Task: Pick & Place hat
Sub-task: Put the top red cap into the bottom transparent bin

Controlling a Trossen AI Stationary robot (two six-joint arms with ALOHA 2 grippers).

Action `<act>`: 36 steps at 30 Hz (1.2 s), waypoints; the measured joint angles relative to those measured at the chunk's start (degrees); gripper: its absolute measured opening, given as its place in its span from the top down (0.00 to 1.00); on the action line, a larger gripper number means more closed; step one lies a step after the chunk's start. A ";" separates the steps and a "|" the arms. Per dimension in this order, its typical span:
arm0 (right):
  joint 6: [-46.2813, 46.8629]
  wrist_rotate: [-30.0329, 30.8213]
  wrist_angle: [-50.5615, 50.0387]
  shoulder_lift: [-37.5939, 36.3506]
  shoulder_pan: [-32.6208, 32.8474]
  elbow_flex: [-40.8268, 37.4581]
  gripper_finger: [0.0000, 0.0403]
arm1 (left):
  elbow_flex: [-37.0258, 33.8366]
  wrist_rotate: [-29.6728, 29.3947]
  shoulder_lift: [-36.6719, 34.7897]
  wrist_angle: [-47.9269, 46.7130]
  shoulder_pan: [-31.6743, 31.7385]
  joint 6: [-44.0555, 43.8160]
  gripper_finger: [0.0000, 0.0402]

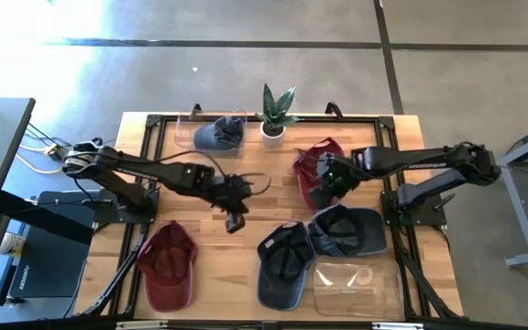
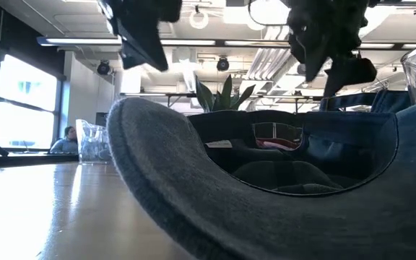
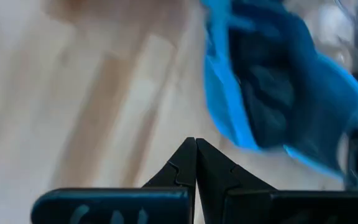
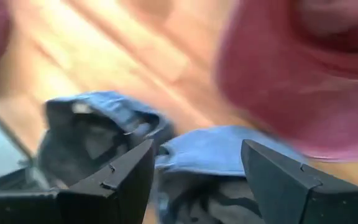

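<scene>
Several caps lie on the wooden table. A dark blue hat [image 1: 282, 266] lies upside down at the near middle, and a lighter blue hat [image 1: 346, 229] lies beside it on the right. A red hat [image 1: 317, 170] lies farther back, another red hat [image 1: 168, 266] at the near left. My left gripper [image 1: 235, 220] hangs shut above bare wood, left of the dark blue hat [image 3: 272, 93]. My right gripper [image 1: 330, 188] stands open above the near edge of the far red hat [image 4: 291, 81]; the lighter blue hat's crown [image 4: 216, 152] shows between its fingers. Neither gripper holds anything.
A grey-blue cap [image 1: 218, 135] sits in a clear container at the far edge, next to a potted plant [image 1: 275, 115]. Another clear container [image 1: 356, 284] lies at the near right. Bare wood shows in the table's middle and left.
</scene>
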 joint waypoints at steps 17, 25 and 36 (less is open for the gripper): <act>-11.09 3.36 -1.94 0.00 -15.71 -15.04 0.41 | 0.00 -10.38 -1.13 2.44 -5.86 -4.75 1.00; -8.05 2.51 17.78 0.00 -15.83 -23.78 0.67 | 0.04 -8.71 -1.13 4.15 -1.96 -3.88 1.00; -16.82 9.52 16.74 -1.44 -9.95 -10.81 0.95 | 10.07 -6.26 -6.83 -4.66 12.14 -2.09 1.00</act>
